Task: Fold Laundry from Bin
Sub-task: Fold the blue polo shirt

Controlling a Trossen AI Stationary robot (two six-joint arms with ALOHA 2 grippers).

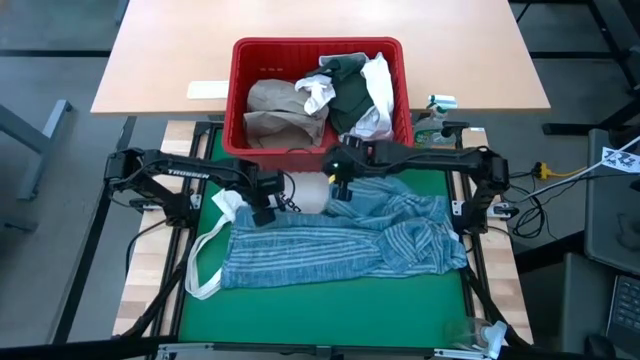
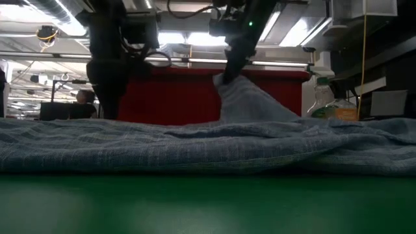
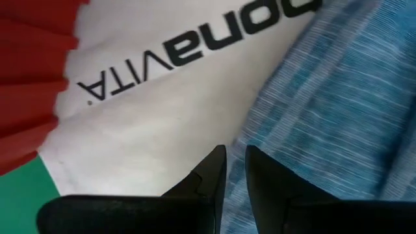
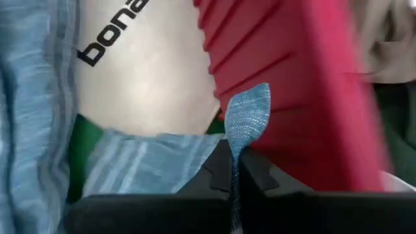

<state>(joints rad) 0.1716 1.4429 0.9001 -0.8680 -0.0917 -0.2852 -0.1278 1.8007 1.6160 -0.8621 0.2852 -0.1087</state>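
A blue-striped cloth (image 1: pixel 340 245) lies spread on the green mat (image 1: pixel 320 315), partly over a white tote bag (image 3: pixel 162 117) with black lettering. The red bin (image 1: pixel 238 90) stands beyond the mat, holding a tan shirt (image 1: pixel 285 105), a dark green-grey top (image 1: pixel 350 90) and white pieces (image 1: pixel 378 85). My left gripper (image 3: pixel 235 172) points down at the cloth's far left edge, nearly shut. Close in front of the bin, my right gripper (image 4: pixel 235 162) is shut on the cloth's far edge and holds it raised. My left gripper comes from above at the cloth's far left edge (image 3: pixel 250 130), where it borders the tote bag. That edge lies below, seen through the narrow gap between the fingers; nothing is pinched by the fingers. The cloth lies flat there. My right gripper pinches a small fold of the cloth's far edge (image 4: pixel 247 120) between its two fingers, slanting down from above. The fold sticks out past the fingertips. That part is lifted into a peak (image 2: pixel 237 91), while the remaining cloth lies on the mat.
The tote bag's long straps (image 1: pixel 200 262) trail off the mat's left side. The bin's near wall (image 2: pixel 175 97) stands close behind both grippers. A small bottle (image 1: pixel 438 105) stands to the right of the bin. The near strip of the mat is bare.
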